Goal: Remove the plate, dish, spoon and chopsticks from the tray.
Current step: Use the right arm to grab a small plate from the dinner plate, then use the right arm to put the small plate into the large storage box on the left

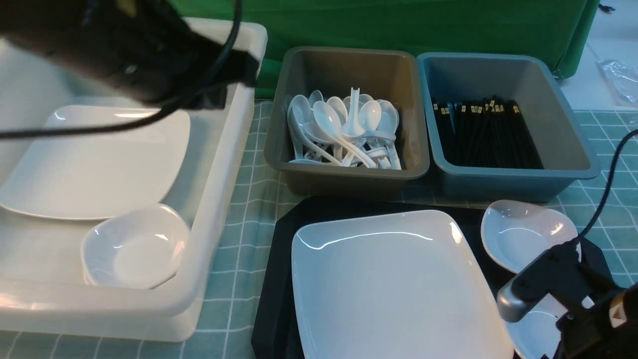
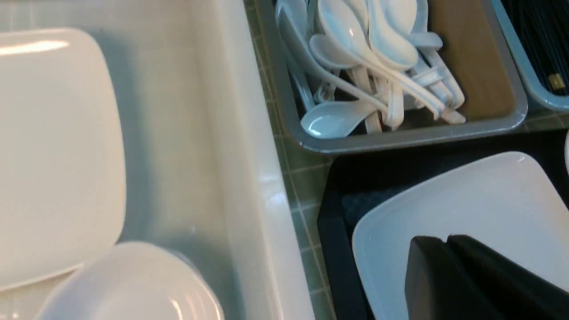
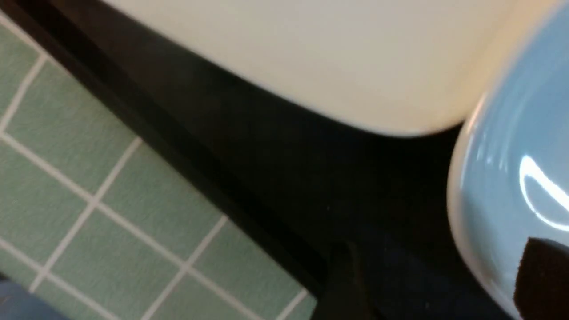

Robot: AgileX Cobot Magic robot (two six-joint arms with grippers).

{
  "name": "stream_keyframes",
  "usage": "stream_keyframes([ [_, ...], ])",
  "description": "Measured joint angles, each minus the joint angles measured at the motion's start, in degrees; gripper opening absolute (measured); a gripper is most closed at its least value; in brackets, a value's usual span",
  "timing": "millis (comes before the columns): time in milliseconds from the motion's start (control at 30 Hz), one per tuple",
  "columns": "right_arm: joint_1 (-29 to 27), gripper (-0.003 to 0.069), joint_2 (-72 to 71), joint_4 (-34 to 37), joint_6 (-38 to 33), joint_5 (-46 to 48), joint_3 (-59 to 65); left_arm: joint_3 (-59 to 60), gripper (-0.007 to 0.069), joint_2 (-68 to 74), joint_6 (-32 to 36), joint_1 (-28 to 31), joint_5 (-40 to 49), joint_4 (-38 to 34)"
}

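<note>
The large white square plate [image 1: 394, 284] lies on the black tray [image 1: 284, 234]. A small white dish [image 1: 528, 232] sits at the tray's far right, and a second one [image 1: 536, 336] lies near the front right, partly under my right arm [image 1: 553, 284]. My right gripper [image 3: 444, 284] is open low over the tray, with one finger [image 3: 544, 275] above that dish [image 3: 502, 186] and the other beside it. My left gripper [image 2: 446, 240] is shut and empty, held high over the white tub's right wall. No spoon or chopsticks show on the tray.
A white tub [image 1: 219, 199] on the left holds a square plate [image 1: 94, 159] and stacked small dishes [image 1: 134, 247]. A grey tub [image 1: 344, 174] holds several spoons [image 1: 344, 129]. A blue tub [image 1: 513, 182] holds several chopsticks [image 1: 488, 134]. A green checked cloth covers the table.
</note>
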Motion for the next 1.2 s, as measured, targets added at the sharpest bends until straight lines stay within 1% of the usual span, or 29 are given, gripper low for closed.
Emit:
stream_keyframes([
  [233, 0.00, 0.0517, 5.74, -2.61, 0.12, -5.47, 0.01, 8.46, 0.0010, -9.32, -1.50, 0.00, -0.45, -0.06],
  [300, 0.00, 0.0501, 7.25, -3.79, 0.23, -6.28, 0.01, 9.80, 0.0010, -11.57, -1.71, 0.00, -0.53, -0.11],
  [333, 0.00, 0.0475, 7.99, -4.34, 0.29, -6.41, 0.01, 10.08, 0.0010, -12.28, -1.83, 0.00, -0.47, -0.18],
  [367, 0.00, 0.0424, 8.48, -4.75, 0.38, -6.57, 0.01, 10.27, 0.0010, -13.24, -1.90, 0.00, -0.52, -0.18],
  [400, 0.00, 0.0413, 8.62, -4.88, 0.38, -6.64, 0.01, 10.33, 0.0010, -13.24, -1.90, 0.00, -0.52, -0.18],
  [433, 0.05, 0.0323, 8.92, -5.65, 0.49, -7.03, 0.01, 10.34, 0.0010, -14.22, -2.10, 0.00, -0.52, -0.18],
  [500, 0.50, 0.0239, 8.55, -5.65, 0.61, -8.31, -0.70, 10.34, 0.0010, -15.56, -2.33, 0.00, -0.59, -0.22],
  [567, 0.54, 0.0228, 8.05, -6.09, 0.67, -7.48, -1.28, 10.34, 0.0010, -16.20, -2.31, 0.00, -0.64, -0.22],
  [633, 0.54, 0.0226, 7.32, -6.09, 1.33, -5.12, -2.28, 10.34, 0.0010, -16.63, -2.31, 0.00, -0.51, -0.22],
  [667, 0.54, 0.0207, 6.38, -6.09, 2.09, -2.00, -3.31, 10.34, 0.0010, -16.70, -2.31, 0.00, -0.29, -0.22],
  [700, 0.54, 0.0204, 6.22, -6.09, 2.44, -1.55, -3.49, 10.34, 0.0010, -16.70, -2.31, 0.00, -0.11, -0.22],
  [800, 0.54, 0.0088, 2.01, -5.65, 5.21, 5.77, -7.15, 10.46, 0.0010, -16.70, -2.31, 0.00, 1.21, 0.06],
  [833, 0.54, 0.0068, 0.46, -5.65, 6.45, 8.94, -8.34, 10.46, 0.0010, -16.70, -2.37, 0.00, 1.37, 0.26],
  [900, 0.49, 0.0063, -2.47, -5.65, 7.82, 12.33, -10.89, 10.53, 0.0010, -16.70, -3.14, 0.00, 1.42, 0.80],
  [933, 0.49, 0.0063, -2.80, -5.65, 7.96, 12.55, -11.22, 10.53, 0.0010, -16.70, -3.24, 0.00, 1.42, 0.93],
  [1033, 0.49, 0.0063, -6.86, -5.65, 9.14, 13.58, -17.87, 10.60, 0.0010, -16.70, -5.12, 0.00, 2.43, 2.15],
  [1100, 0.49, 0.0063, -7.63, -4.45, 8.60, 13.79, -25.04, 10.60, 0.0010, -16.70, -8.44, 0.00, 4.40, 5.17],
  [1133, 0.68, 0.0063, -7.25, -3.17, 7.06, 13.79, -27.96, 10.60, 0.0010, -16.70, -10.42, 0.00, 5.59, 8.04],
  [1167, 0.87, 0.0063, -6.86, -2.58, 6.04, 13.74, -29.71, 10.60, 0.0010, -16.70, -11.02, 0.00, 5.98, 8.51],
  [1200, 1.33, 0.0063, -6.19, -0.84, 4.64, 13.54, -32.67, 10.62, 0.0010, -16.70, -12.69, 0.00, 6.94, 11.06],
])
